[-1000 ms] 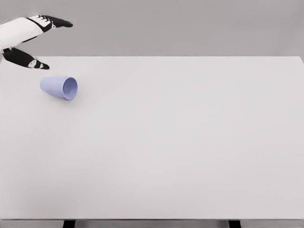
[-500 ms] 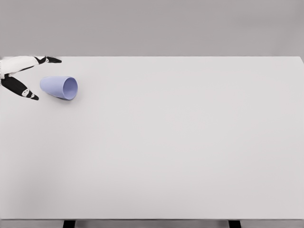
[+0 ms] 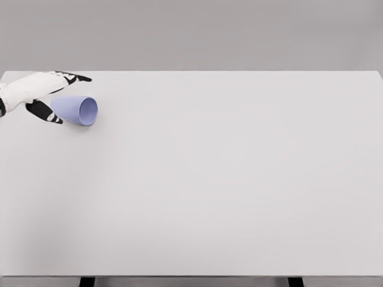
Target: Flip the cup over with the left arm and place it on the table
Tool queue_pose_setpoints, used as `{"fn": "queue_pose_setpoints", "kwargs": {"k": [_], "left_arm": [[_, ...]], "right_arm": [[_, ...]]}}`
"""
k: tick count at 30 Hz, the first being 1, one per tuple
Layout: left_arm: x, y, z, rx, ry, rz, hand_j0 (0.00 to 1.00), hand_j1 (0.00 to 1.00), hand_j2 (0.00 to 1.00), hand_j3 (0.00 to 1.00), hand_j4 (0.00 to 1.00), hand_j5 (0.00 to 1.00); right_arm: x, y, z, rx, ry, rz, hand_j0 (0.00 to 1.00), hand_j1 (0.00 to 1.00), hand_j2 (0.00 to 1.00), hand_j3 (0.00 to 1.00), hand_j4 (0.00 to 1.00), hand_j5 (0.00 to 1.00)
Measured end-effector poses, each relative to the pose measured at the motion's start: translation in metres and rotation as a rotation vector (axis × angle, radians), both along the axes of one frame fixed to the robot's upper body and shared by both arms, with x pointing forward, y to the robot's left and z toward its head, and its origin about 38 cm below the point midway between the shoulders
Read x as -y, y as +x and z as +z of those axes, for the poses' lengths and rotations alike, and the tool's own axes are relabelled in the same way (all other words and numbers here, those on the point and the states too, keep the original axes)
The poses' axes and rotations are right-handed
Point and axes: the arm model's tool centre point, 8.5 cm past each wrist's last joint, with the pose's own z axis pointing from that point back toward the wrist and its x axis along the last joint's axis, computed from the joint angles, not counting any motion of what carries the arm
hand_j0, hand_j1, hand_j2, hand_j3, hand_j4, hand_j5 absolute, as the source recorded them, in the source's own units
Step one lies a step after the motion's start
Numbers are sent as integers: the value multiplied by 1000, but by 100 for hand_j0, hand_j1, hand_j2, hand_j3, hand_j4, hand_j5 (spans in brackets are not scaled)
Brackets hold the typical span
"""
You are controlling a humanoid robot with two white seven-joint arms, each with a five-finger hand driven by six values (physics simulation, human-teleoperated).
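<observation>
The pale lilac cup lies on its side, mouth rightward, between the left hand's spread fingers, ungrasped.

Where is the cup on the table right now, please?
In the head view the lilac cup lies on its side near the table's far left corner, mouth facing right, with the left robot hand open around its base.

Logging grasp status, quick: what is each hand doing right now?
Left hand: open, fingers spread around the base of the lying blue cup, not gripping.
Right hand: not in view.
</observation>
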Motion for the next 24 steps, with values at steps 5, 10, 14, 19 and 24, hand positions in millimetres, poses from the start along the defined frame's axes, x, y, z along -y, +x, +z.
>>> {"fn": "queue_pose_setpoints", "kwargs": {"k": [5,10,14,19,24], "left_arm": [[1,-1,-9,-19,2,1,100,100,100,100,100,100],[2,0,-15,-29,-5,7,100,100,100,100,100,100],[5,2,-20,-37,-15,11,100,100,100,100,100,100],[12,6,-27,-37,-4,12,100,100,100,100,100,100],[16,9,-32,-34,19,13,100,100,100,100,100,100]], "right_arm": [[0,-1,0,-2,0,0,100,100,100,100,100,100],[0,-1,0,-1,0,0,100,100,100,100,100,100],[0,-1,0,-2,0,0,100,100,100,100,100,100],[0,-1,0,-2,0,0,100,100,100,100,100,100],[0,-1,0,-2,0,0,100,100,100,100,100,100]]}}
